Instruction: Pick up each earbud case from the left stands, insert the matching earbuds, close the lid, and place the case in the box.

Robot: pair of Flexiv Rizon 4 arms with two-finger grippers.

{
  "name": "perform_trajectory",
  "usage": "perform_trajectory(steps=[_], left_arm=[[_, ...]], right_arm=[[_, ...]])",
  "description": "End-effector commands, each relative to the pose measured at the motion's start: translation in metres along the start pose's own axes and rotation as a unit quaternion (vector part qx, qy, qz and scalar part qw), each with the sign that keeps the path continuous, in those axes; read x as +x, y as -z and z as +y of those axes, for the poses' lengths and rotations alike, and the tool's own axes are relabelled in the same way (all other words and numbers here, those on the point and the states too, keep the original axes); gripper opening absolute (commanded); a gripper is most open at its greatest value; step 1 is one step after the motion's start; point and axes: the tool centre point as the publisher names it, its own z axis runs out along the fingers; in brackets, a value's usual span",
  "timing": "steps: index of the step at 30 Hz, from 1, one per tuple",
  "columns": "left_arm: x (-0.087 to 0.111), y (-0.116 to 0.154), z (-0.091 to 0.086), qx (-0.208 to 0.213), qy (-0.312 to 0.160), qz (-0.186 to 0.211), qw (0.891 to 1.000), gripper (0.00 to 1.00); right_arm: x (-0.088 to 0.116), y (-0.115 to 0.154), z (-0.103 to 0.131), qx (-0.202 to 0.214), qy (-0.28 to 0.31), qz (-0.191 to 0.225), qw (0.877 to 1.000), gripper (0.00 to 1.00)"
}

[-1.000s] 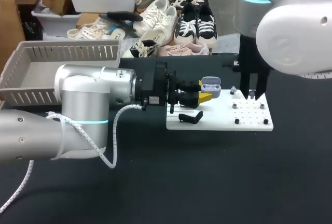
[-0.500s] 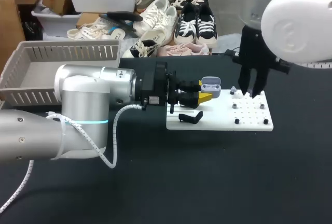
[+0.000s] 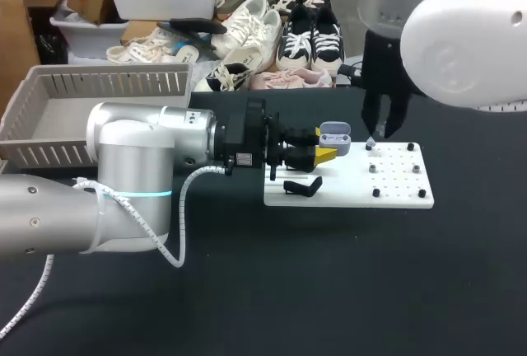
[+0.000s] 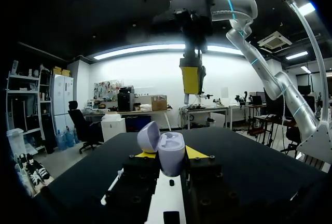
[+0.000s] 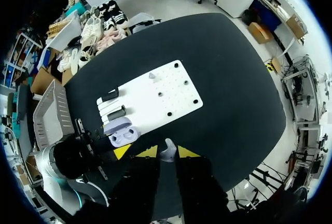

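A lavender earbud case (image 3: 333,135) with its lid up sits between the yellow tips of my left gripper (image 3: 324,152), which is shut on it over the left end of the white board (image 3: 346,191). In the left wrist view the case (image 4: 167,154) fills the left gripper (image 4: 167,157), and my right gripper (image 4: 192,81) hangs above and ahead of it. My right gripper (image 5: 167,154) is shut on a small pale earbud (image 5: 167,150), high above the board (image 5: 171,97). In the head view the right gripper (image 3: 383,128) is over the board's back edge. A second earbud (image 3: 370,143) stands on the board.
Two black stands (image 3: 301,185) lie on the board's left part, and small black pegs (image 3: 376,192) dot its right part. A grey slatted basket (image 3: 107,84) sits at the table's back left. Shoes and a white bin lie along the far edge.
My right gripper has lifted off the board's right part and moved up and to the left, taking an earbud with it. The left arm and the case have stayed still.
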Motion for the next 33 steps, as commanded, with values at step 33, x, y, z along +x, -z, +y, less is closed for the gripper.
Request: perform_trajectory(steps=[33], left_arm=[[0.000, 0.000, -0.001, -0.002, 0.000, 0.000, 1.000, 0.00]], right_arm=[[0.001, -0.018, 0.053, 0.047, 0.023, 0.040, 0.998, 0.00]])
